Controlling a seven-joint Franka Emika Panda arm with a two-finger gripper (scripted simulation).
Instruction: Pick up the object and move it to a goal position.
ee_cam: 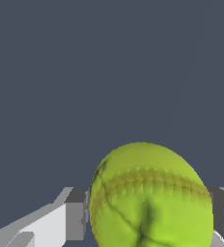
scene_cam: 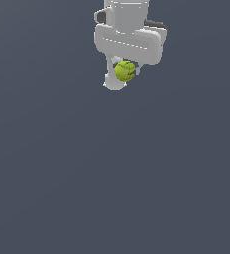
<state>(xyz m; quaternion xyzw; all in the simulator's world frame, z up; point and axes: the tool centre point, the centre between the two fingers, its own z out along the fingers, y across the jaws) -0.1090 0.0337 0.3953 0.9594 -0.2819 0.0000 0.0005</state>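
Observation:
The object is a small yellow-green ball (scene_cam: 125, 71) with darker curved seam lines. It sits between the fingers of my white gripper (scene_cam: 123, 74), near the top centre of the exterior view, held above the dark grey surface. In the wrist view the ball (ee_cam: 150, 198) fills the space between the two grey finger pads (ee_cam: 76, 219), which press on its sides. The gripper is shut on the ball. The far finger is partly hidden behind the ball in the exterior view.
A plain dark grey surface (scene_cam: 115, 173) fills both views. No other objects, containers or edges show.

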